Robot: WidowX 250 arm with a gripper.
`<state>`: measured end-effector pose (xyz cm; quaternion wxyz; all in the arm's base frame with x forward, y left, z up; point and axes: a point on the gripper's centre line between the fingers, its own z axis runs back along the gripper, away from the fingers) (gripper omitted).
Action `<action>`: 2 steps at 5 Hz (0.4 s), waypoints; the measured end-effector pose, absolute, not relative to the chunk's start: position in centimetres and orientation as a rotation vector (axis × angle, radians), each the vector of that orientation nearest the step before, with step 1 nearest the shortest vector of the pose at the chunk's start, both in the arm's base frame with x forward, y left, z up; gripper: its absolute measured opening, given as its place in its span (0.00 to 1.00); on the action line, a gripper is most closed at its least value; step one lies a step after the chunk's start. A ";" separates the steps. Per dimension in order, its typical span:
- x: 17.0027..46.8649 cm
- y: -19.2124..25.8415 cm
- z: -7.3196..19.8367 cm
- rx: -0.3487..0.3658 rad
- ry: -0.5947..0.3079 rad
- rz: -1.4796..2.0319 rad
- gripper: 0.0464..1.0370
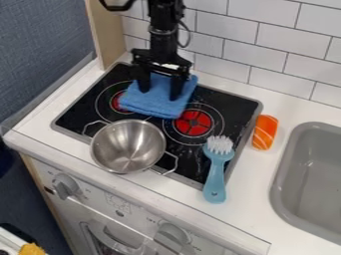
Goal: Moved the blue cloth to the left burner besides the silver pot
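Note:
The black gripper (158,92) hangs over the back of the stove, its two fingers spread apart with the blue cloth (154,102) between and beneath them. The folded cloth lies on the cooktop, reaching from the edge of the back left burner (120,101) toward the red right burner (194,123). In front of the cloth, the silver pot (128,146) sits upright at the front left of the cooktop, its handles sticking out to either side. Whether the fingertips touch the cloth, I cannot tell.
A blue brush (217,168) lies bristles-up across the cooktop's right front edge. An orange sushi-like toy (265,132) rests on the counter right of the stove, near the grey sink (285,184). Behind the stove rises a tiled wall (266,45).

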<state>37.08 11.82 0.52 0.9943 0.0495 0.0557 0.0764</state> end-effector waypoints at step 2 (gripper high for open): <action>35.1 15.5 0.2 0.094 0.118 0.175 0.96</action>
